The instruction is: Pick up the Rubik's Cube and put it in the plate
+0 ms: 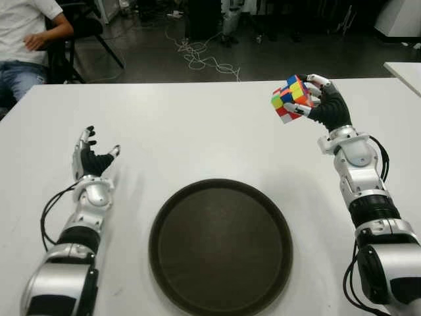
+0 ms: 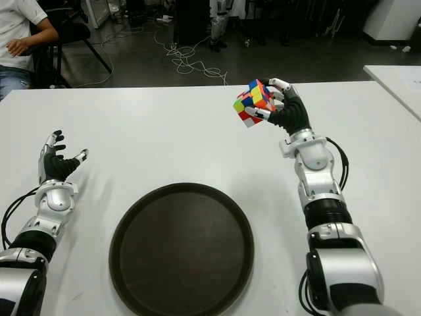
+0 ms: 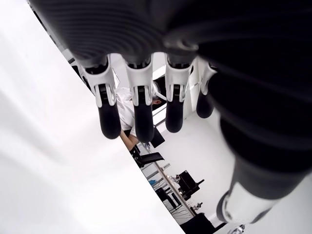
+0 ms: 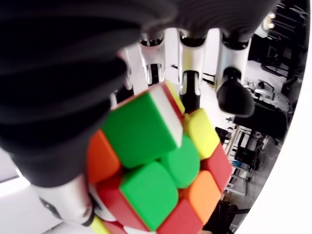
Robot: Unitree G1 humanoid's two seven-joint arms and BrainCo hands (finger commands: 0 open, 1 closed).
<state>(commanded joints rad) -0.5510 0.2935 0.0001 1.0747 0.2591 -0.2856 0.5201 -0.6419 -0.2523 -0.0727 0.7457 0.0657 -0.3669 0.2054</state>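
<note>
My right hand (image 1: 310, 100) is raised above the far right part of the white table (image 1: 197, 131), its fingers curled around the multicoloured Rubik's Cube (image 1: 290, 99). Up close, the right wrist view shows the Rubik's Cube (image 4: 156, 170) held between the thumb and fingers (image 4: 192, 63), green, red and orange faces showing. The dark round plate (image 1: 220, 245) lies near the table's front edge, well in front of and left of the cube. My left hand (image 1: 92, 155) shows at the left of the plate, fingers (image 3: 139, 107) spread and holding nothing.
A seated person (image 1: 26, 39) in a white shirt is behind the table's far left corner. Cables (image 1: 197, 56) lie on the dark floor beyond the table. Another white table's corner (image 1: 404, 69) shows at far right.
</note>
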